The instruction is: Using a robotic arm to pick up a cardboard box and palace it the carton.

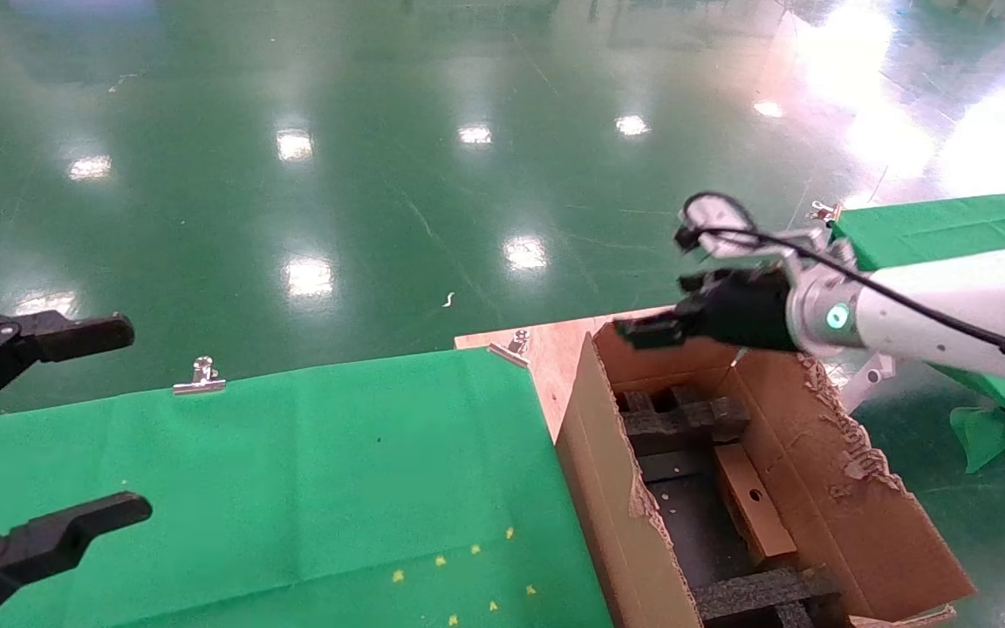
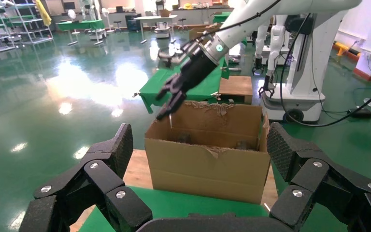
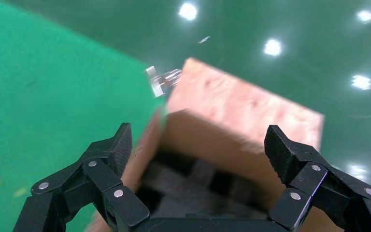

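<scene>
The small flat cardboard box (image 1: 754,501), with its round hole facing up, lies inside the carton (image 1: 825,488) on black foam inserts (image 1: 686,423). My right gripper (image 1: 661,310), on the white robotic arm (image 1: 947,310), hovers open and empty over the carton's far end, apart from the box. From the right wrist, the right gripper (image 3: 198,145) looks down onto the carton wall (image 3: 212,140) and the foam (image 3: 198,181). My left gripper (image 1: 140,419) stays open and empty at the far left, above the green cloth. The left gripper (image 2: 200,150) faces the carton (image 2: 207,166) and the right gripper (image 2: 176,94).
A green cloth (image 1: 293,471) covers the table left of the carton, held by metal clips (image 1: 199,379). Bare wooden board (image 1: 555,349) shows at the carton's far corner. A second green-covered table (image 1: 939,228) stands at the right. Torn flaps (image 1: 851,436) line the carton's right side.
</scene>
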Controlling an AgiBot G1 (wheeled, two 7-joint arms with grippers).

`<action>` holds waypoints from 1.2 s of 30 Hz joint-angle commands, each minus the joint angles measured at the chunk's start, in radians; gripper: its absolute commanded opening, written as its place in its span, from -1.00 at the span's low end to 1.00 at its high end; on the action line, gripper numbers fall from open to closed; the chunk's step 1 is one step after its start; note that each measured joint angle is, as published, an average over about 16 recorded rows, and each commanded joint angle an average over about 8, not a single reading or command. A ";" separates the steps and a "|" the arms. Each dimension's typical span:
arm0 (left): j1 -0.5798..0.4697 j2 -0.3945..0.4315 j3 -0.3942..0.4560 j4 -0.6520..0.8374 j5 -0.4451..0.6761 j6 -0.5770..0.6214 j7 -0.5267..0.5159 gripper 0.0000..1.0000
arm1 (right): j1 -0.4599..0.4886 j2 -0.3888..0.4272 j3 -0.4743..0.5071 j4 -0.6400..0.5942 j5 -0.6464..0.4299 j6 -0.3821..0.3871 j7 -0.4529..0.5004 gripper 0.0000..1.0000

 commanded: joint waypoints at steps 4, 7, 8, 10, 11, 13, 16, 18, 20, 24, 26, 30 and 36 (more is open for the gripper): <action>0.000 0.000 0.000 0.000 0.000 0.000 0.000 1.00 | -0.062 -0.012 0.113 -0.008 0.107 -0.086 -0.129 1.00; 0.000 0.000 0.000 0.000 0.000 0.000 0.000 1.00 | -0.100 -0.020 0.181 -0.012 0.171 -0.137 -0.206 1.00; 0.000 0.000 0.000 0.000 0.000 0.000 0.000 1.00 | -0.112 -0.023 0.204 -0.014 0.193 -0.155 -0.232 1.00; 0.000 0.000 0.000 0.000 0.000 0.000 0.000 1.00 | -0.137 -0.027 0.249 -0.017 0.235 -0.189 -0.283 1.00; 0.000 0.000 0.000 0.000 0.000 0.000 0.000 1.00 | -0.150 -0.030 0.272 -0.018 0.257 -0.206 -0.309 1.00; 0.000 0.000 0.000 0.000 0.000 0.000 0.000 1.00 | -0.174 -0.035 0.316 -0.021 0.299 -0.240 -0.361 1.00; 0.000 0.000 0.000 0.000 0.000 0.000 0.000 1.00 | -0.212 -0.042 0.384 -0.026 0.363 -0.292 -0.438 1.00; 0.000 0.000 0.000 0.000 0.000 0.000 0.000 1.00 | -0.237 -0.047 0.429 -0.029 0.406 -0.326 -0.489 1.00; 0.000 0.000 0.000 0.000 0.000 0.000 0.000 1.00 | -0.262 -0.053 0.475 -0.032 0.449 -0.361 -0.541 1.00; 0.000 0.000 0.000 0.000 0.000 0.000 0.000 1.00 | -0.312 -0.062 0.565 -0.038 0.534 -0.429 -0.644 1.00; 0.000 0.000 0.000 0.000 0.000 0.000 0.000 1.00 | -0.337 -0.067 0.610 -0.041 0.577 -0.463 -0.696 1.00; 0.000 0.000 0.000 0.000 0.000 0.000 0.000 1.00 | -0.386 -0.077 0.700 -0.047 0.662 -0.532 -0.798 1.00; 0.000 0.000 0.000 0.000 0.000 0.000 0.000 1.00 | -0.461 -0.092 0.836 -0.056 0.790 -0.635 -0.953 1.00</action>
